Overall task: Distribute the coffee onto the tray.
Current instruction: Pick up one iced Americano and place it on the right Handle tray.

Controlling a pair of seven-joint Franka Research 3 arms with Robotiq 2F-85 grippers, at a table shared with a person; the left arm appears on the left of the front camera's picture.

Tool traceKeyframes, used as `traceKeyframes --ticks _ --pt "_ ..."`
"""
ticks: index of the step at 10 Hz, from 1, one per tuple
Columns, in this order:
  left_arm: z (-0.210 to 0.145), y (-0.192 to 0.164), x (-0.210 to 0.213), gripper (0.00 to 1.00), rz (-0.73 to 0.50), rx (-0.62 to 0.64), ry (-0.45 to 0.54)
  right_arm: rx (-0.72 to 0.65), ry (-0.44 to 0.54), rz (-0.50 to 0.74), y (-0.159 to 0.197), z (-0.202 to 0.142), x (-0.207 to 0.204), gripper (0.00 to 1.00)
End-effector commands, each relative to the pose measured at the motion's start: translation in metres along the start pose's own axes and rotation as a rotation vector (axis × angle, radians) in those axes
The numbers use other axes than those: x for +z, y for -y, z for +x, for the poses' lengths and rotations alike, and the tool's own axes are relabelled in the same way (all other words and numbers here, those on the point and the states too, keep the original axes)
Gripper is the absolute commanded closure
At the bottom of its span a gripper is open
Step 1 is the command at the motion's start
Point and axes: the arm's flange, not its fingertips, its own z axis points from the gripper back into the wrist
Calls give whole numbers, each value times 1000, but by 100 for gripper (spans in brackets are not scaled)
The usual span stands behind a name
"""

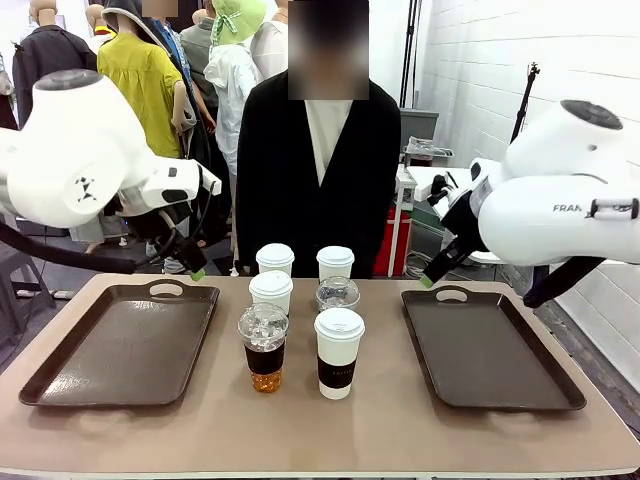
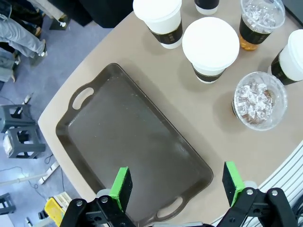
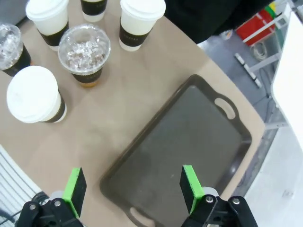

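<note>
Six cups of coffee cluster mid-table between two empty brown trays. Four are white lidded paper cups with dark sleeves, the nearest [image 1: 339, 352] in front and another [image 1: 271, 293] behind it. Two are clear dome-lidded iced cups [image 1: 264, 347] [image 1: 338, 295]. My left gripper [image 1: 195, 268] hovers open over the far end of the left tray [image 1: 120, 345]; its wrist view has the gripper [image 2: 177, 183] above that tray [image 2: 128, 146]. My right gripper [image 1: 430, 278] hangs open over the far end of the right tray [image 1: 490, 345], seen again [image 3: 133, 185] above the tray [image 3: 189, 137]. Both hold nothing.
A person in a black jacket [image 1: 318, 180] stands at the far edge behind the cups. Each tray has cut-out handles at its ends. Bare tan tabletop [image 1: 320, 430] lies in front of the cups. A stool [image 2: 19, 137] stands on the floor beyond the left table edge.
</note>
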Motion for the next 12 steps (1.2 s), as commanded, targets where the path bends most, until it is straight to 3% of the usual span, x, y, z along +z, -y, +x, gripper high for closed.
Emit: traceKeyframes --ticks 1,4,12 --pt "4 -4 12 0 31 -40 -18 35 -15 4 6 2 6 0" --pt "-5 -15 16 0 -40 -54 5 60 31 80 11 -3 7 0" --pt "-35 -53 26 0 -412 -400 264 271 308 395 37 -21 6 0"
